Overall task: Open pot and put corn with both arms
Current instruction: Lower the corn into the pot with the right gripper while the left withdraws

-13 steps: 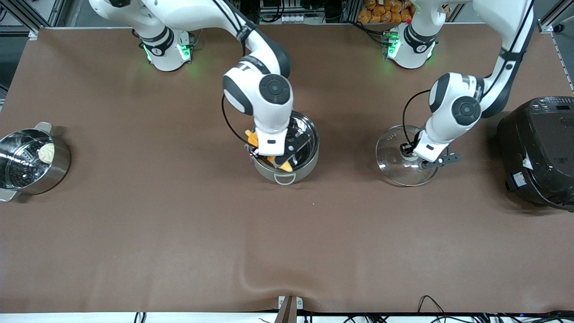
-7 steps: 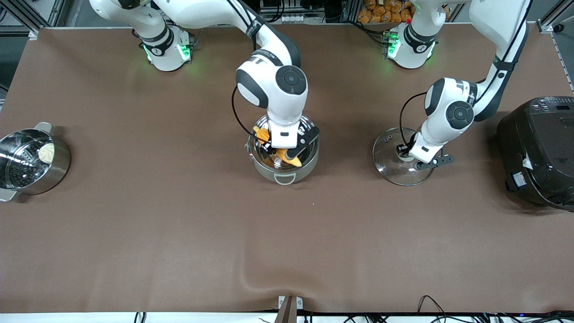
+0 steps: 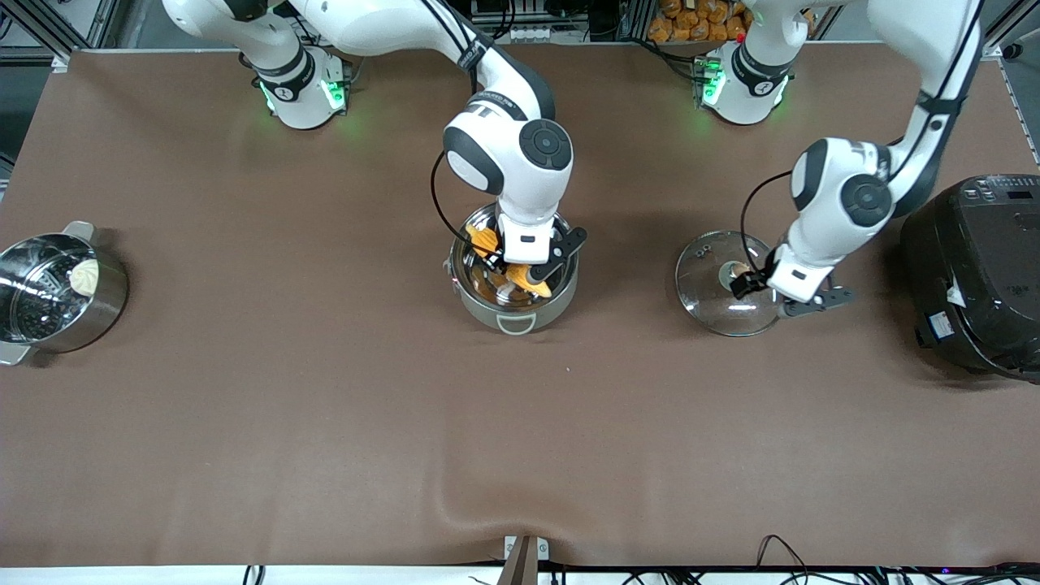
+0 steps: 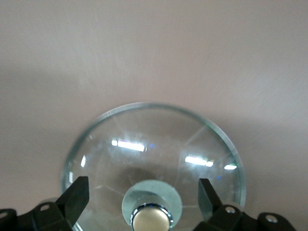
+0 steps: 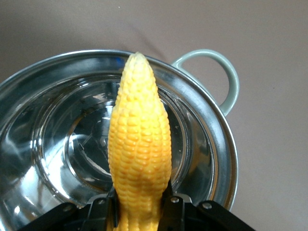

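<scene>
Since a second ago, the left gripper has let go of the copper-coloured knob and now stands wide open, one finger on each side of the knob without touching it. Under it the glass lid lies flat on the table. Meanwhile the right gripper has moved over the middle of the open pot, closed on the corn, which points out past its fingertips above the pot's bottom.

Robot lab, aluminium framing, cables
</scene>
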Robot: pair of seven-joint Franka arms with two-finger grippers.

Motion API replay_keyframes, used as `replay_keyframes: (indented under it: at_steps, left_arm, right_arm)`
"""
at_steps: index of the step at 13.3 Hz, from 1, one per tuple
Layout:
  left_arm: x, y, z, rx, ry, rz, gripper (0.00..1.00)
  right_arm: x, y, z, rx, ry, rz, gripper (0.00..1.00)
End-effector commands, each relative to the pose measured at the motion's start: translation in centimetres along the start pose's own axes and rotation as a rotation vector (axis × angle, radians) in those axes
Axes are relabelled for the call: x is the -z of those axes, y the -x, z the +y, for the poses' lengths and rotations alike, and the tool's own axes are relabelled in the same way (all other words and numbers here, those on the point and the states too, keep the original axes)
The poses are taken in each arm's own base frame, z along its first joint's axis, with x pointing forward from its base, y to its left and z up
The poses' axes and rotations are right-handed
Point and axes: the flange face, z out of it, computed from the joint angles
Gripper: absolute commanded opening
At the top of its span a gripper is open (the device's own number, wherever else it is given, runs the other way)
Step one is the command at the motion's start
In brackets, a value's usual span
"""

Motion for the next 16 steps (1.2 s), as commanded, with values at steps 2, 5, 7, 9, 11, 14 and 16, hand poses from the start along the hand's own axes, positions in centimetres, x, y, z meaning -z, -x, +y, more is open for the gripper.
replay_keyframes:
  at_steps: [2,5,7,9,11,14,16]
  left_arm:
    - [14.4,-5.0,1.3,0.006,-0.042,0.028,1.00]
    - [23.1,-6.9,1.6,0.014,-0.035,0.064,1.00]
    - [27.3,-6.6,1.8,0.009,-0.026,0.104,1.00]
    - [30.5,-6.2,1.7,-0.024,-0.042,0.074,1.00]
    - [31.5,-6.2,1.3,-0.032,-0.032,0.062,1.00]
    - [32.4,-6.1,1.1,-0.123,-0.033,0.061,1.00]
    - [33.2,-5.6,0.7,-0.148,-0.041,0.027,1.00]
  right_arm:
    - [-0.4,-0.3,-0.8,-0.024,0.030,-0.009,0.02]
    - [-0.7,-0.3,-1.0,-0.037,0.030,-0.011,0.03]
    - [-0.9,-0.4,-1.1,-0.036,0.032,-0.014,0.08]
    - [-0.9,-0.3,-1.3,-0.037,0.032,-0.013,0.69]
    - [-0.7,-0.3,-1.4,-0.077,0.031,-0.010,1.00]
    - [0.7,-0.1,-1.1,-0.142,0.025,-0.008,1.00]
    - [2.6,0.4,0.4,-0.216,0.033,-0.032,1.00]
